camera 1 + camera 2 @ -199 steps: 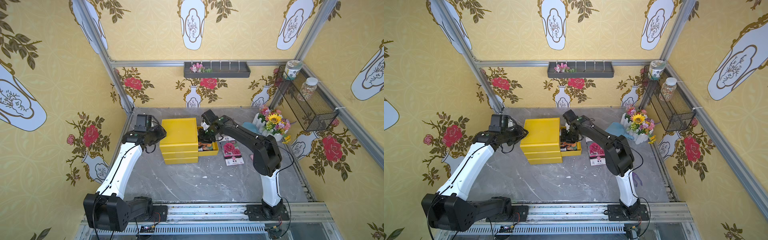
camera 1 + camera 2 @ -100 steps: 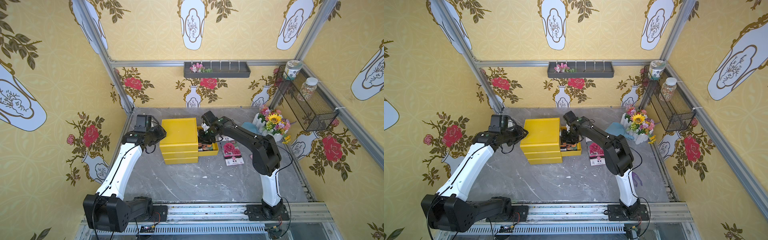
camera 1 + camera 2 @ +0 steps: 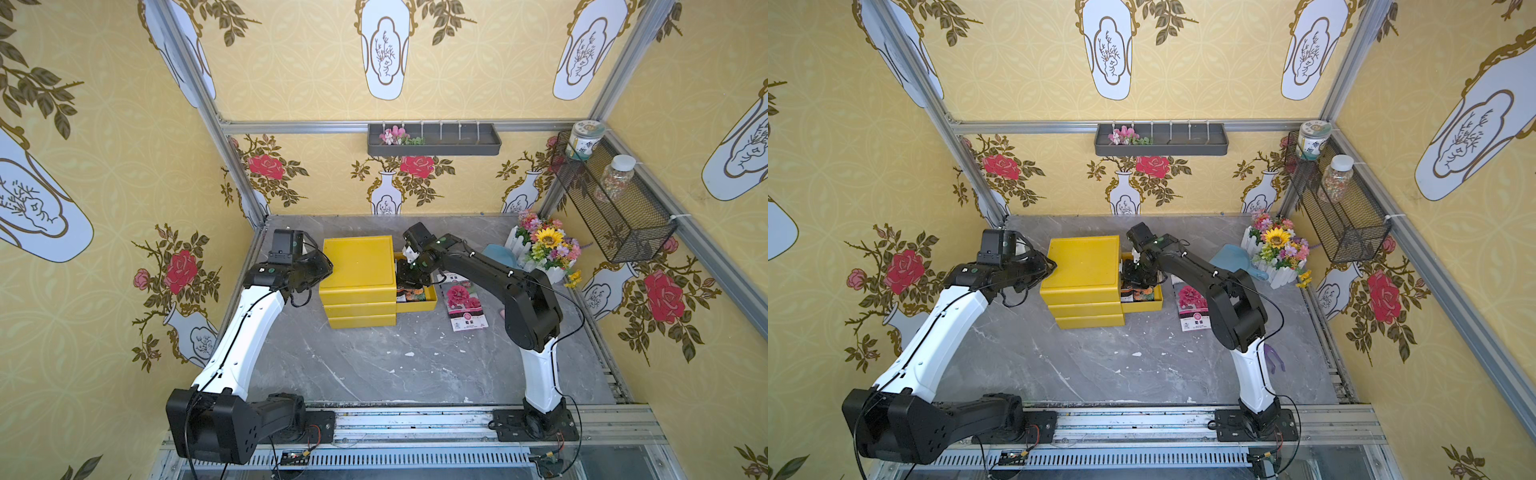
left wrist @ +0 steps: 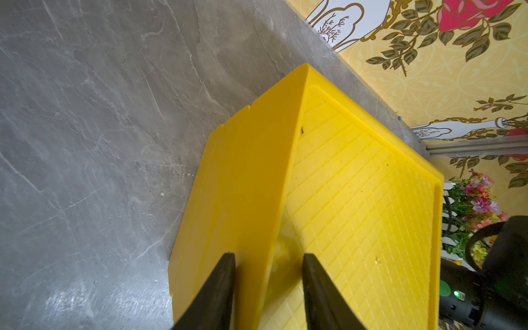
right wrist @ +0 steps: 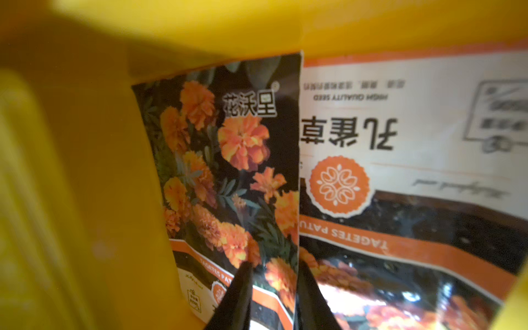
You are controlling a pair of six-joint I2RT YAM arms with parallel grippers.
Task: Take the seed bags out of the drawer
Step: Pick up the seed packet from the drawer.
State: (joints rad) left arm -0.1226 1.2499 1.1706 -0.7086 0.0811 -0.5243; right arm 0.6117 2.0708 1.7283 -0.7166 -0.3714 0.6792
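Top view: right pincer (image 3: 409,277) down in open drawer (image 3: 430,300); one seed bag (image 3: 464,306) already on surface (image 3: 374,365). Left wrist: left pincer (image 4: 268,258) pinching cabinet (image 4: 357,200) corner. Right wrist: fingers (image 5: 243,288) straddle marigold packet (image 5: 228,177) edge, seemingly pinching. Next: lift out.

Yellow drawer unit (image 3: 358,266); orange-flowered seed bag (image 5: 228,177); grey marbled table (image 3: 395,365).
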